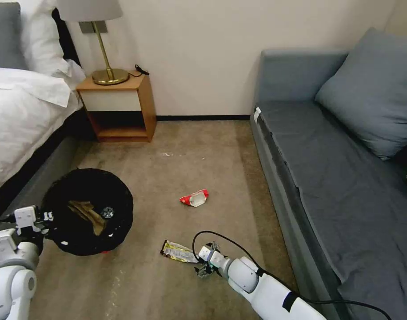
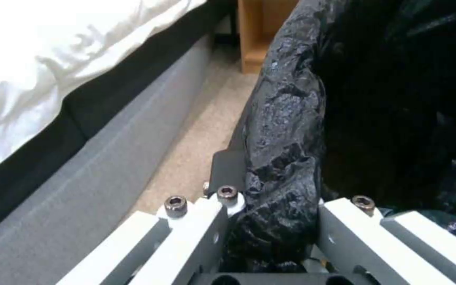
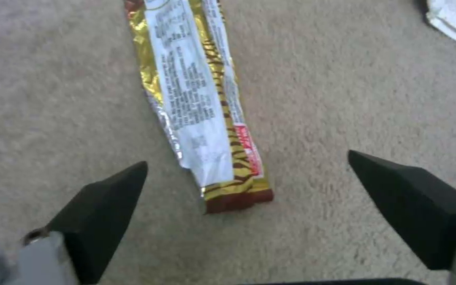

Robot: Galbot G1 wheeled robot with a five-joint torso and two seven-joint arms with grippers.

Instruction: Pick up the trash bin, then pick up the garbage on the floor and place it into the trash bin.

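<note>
The crinkled white-and-gold snack wrapper [image 3: 207, 114] lies flat on the beige carpet [image 1: 177, 178], its end between our right gripper's [image 3: 246, 174] spread fingers; we should press low and pinch. Our left gripper [image 2: 275, 221] clamps the black-bagged round trash bin's [image 1: 90, 211] rim.

Open carpet [image 1: 203, 169] — bed [image 1: 21, 115], sofa [image 1: 337, 178] flanking

I see the trash bin [image 1: 89, 209], black-bagged, beside the bed with a tan paper wad [image 1: 85, 213] inside. On the carpet lie a flattened gold snack wrapper [image 1: 179, 251] and, farther off, a crumpled red-white wrapper [image 1: 194, 198].
</note>
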